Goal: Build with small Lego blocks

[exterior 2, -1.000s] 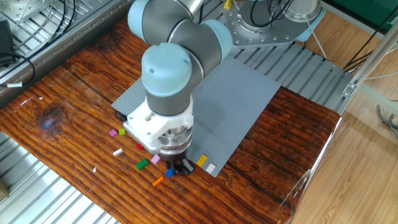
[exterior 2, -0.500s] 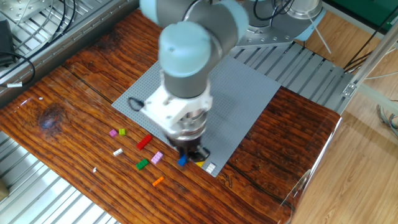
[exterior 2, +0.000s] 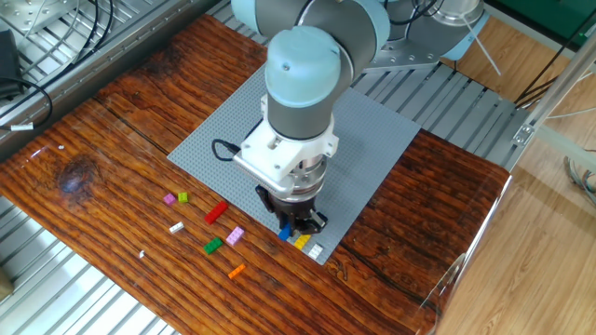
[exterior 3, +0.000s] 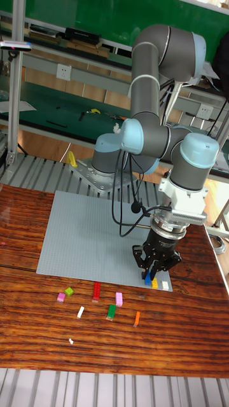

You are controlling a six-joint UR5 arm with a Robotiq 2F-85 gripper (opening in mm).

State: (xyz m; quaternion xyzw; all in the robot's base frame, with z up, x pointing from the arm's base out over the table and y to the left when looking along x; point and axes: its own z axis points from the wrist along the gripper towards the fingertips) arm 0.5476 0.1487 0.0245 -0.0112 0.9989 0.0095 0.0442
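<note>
Fixed view: a grey robot arm leans over a wooden bench [exterior 2: 112, 121], its gripper [exterior 2: 296, 226] pointing down at the near corner of a grey studded baseplate [exterior 2: 372, 140]. The jaws are clamped on a blue brick [exterior 2: 286, 234], held just above the plate, beside a yellow brick [exterior 2: 302, 241] and a white brick [exterior 2: 316, 250] already sitting there — probably so it can be pressed in next to them. Loose on the wood to the left lie a red brick [exterior 2: 216, 212], pink brick [exterior 2: 235, 235], green brick [exterior 2: 213, 246] and orange brick [exterior 2: 237, 271], well apart from the gripper.

Tall fixed view: from the front, the blue brick [exterior 3: 148, 278] shows between the dark jaws, low over the plate's front edge, with the yellow brick [exterior 3: 154, 283] just beside it. The spare bricks wait in a loose row on the wood — likely supply for later steps.
</note>
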